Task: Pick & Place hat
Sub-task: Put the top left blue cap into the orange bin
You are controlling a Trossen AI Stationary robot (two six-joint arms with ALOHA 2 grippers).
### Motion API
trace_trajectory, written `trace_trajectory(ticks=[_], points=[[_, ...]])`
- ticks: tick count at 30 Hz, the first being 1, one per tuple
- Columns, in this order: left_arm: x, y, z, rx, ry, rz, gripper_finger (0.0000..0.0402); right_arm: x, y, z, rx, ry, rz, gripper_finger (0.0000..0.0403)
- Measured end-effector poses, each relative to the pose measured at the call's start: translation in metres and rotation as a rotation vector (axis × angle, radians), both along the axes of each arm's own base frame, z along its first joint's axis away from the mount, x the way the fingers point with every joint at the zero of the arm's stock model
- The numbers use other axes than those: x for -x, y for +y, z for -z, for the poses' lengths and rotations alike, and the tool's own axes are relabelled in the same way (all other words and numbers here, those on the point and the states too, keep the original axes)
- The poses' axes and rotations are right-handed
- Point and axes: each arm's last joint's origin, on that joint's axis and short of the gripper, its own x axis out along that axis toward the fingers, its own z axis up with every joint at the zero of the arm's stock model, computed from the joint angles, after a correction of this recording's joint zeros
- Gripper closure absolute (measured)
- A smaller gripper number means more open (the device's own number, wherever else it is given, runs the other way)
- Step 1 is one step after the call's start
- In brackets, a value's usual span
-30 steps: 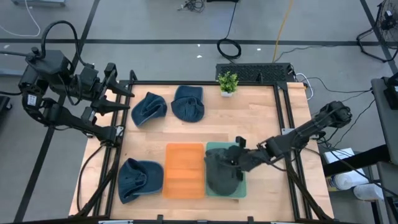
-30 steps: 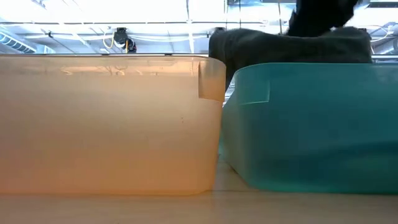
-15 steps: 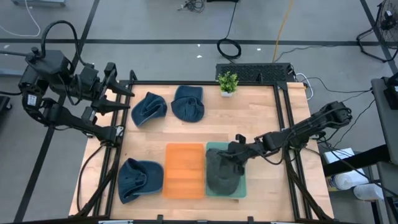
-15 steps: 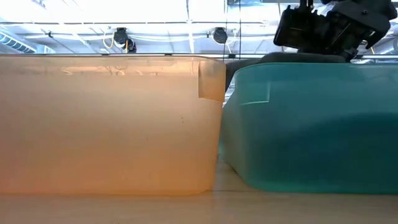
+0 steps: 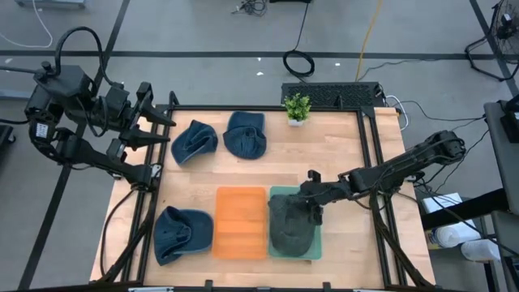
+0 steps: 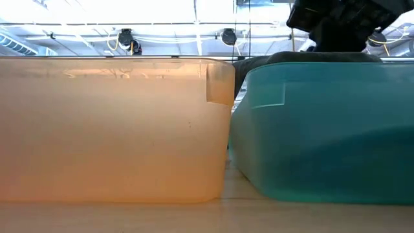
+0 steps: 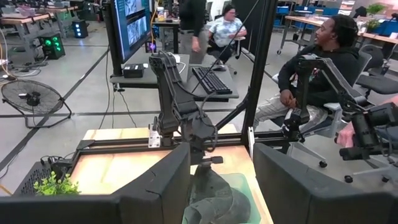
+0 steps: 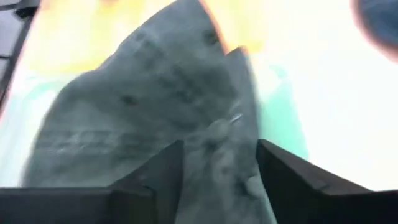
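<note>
The dark grey hat (image 5: pixel 289 229) lies slumped in the teal bin (image 5: pixel 313 248), which sits at the table's (image 5: pixel 340 154) front edge, right of centre and touching the orange bin (image 5: pixel 240 221). Just over the hat's back part hangs the right gripper (image 5: pixel 309 208), its fingers (image 8: pixel 155 171) spread with cloth showing between them, pinching nothing. That arm reaches in low from the table's right edge, stretched nearly flat. The left gripper (image 5: pixel 165 131) waits off the back-left corner, fingers (image 7: pixel 160 186) parted and empty. Three blue hats (image 5: pixel 182 234) lie loose on the wood.
</note>
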Motion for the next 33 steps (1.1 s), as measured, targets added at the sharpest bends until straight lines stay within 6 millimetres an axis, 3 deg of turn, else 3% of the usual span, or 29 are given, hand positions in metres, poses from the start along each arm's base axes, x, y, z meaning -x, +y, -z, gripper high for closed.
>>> trace_trajectory(ticks=[7,11,26,33], points=[[0.0,0.0,0.0,-0.002,0.0,-0.011,0.022,0.002,-0.009,-0.014,0.064,-0.09,0.077,0.0139],[0.0,0.001,0.0,-0.011,0.0,-0.026,0.022,0.0,-0.013,-0.036,0.014,-0.273,0.118,0.0112],[0.0,0.004,0.0,0.006,0.004,-0.125,0.0215,0.016,-0.037,-0.135,-0.046,-1.098,0.354,0.0105],[0.0,0.007,0.001,0.069,0.016,-0.246,0.015,0.035,-0.049,-0.158,-0.082,-1.276,0.402,0.0101]])
